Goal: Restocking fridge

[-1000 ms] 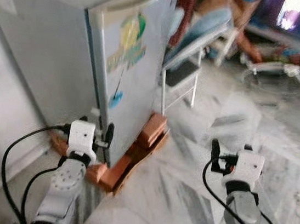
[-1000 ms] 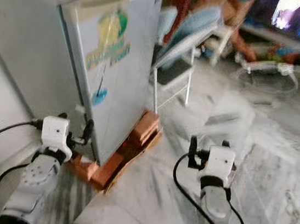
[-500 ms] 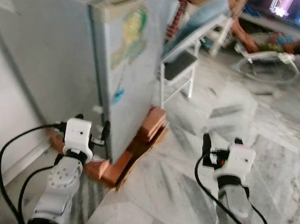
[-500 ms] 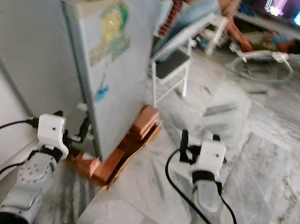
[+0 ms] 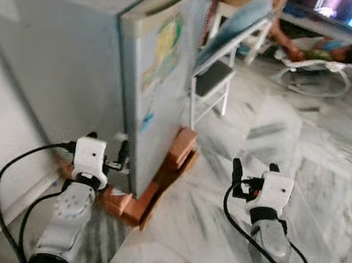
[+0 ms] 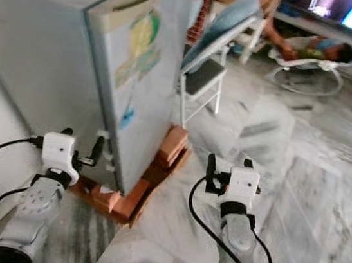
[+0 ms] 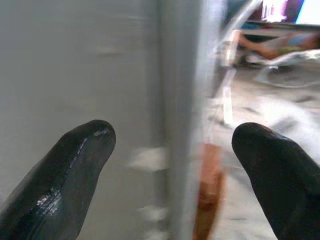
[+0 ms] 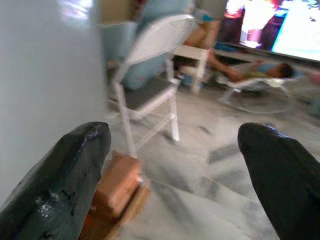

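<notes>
The closed grey metal fridge on orange bricks stands just ahead of the wide-spread left hand, while bare marble floor lies around the wide-spread right hand.

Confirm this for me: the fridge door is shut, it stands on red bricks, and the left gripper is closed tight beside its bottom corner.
Not quite. The left gripper is open: the left wrist view shows its fingers spread wide apart, the door edge between them. The fridge is shut and stands on red bricks, as you said.
</notes>
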{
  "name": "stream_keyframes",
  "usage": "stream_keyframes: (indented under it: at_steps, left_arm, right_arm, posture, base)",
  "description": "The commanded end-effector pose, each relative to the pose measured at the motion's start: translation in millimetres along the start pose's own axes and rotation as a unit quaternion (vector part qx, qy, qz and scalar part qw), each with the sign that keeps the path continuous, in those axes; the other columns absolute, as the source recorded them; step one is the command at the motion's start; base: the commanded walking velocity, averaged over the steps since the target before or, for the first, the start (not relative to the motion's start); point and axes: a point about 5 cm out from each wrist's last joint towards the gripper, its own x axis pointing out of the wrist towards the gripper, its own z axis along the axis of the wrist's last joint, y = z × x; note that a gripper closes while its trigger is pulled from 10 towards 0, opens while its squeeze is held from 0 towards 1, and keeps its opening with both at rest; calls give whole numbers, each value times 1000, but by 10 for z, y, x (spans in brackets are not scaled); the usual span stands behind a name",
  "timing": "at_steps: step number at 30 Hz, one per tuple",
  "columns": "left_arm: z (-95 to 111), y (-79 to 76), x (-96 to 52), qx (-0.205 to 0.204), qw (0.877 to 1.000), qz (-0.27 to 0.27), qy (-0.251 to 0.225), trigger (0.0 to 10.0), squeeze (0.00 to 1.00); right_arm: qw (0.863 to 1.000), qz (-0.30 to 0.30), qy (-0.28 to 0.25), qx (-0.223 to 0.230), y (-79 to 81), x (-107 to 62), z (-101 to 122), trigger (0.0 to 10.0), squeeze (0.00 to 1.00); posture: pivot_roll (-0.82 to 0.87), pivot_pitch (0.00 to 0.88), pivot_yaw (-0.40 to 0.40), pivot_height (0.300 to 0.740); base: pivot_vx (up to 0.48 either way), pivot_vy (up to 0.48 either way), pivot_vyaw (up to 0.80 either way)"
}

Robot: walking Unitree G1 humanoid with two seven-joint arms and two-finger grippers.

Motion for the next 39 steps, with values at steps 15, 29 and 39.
stream_keyframes:
  at_steps: [15, 29, 39]
  left_arm:
    - [62, -183, 66, -8, 999, -40, -11, 10000, 0]
    - [125, -222, 348, -3, 998, -69, -6, 10000, 0]
    - [207, -165, 543, 3, 999, -38, -14, 10000, 0]
  right_arm:
    - [1000, -7, 9, 7, -51, 5, -26, 10000, 0]
    - [1000, 2, 13, 5, -45, -10, -9, 10000, 0]
    - [1000, 7, 15, 1, -45, -19, -4, 10000, 0]
  posture:
    - [111, 106, -55, 740]
    - [87, 129, -63, 740]
    - [83, 129, -68, 740]
  base:
    - [0, 0, -56]
    - [0, 0, 0]
    - [0, 0, 0]
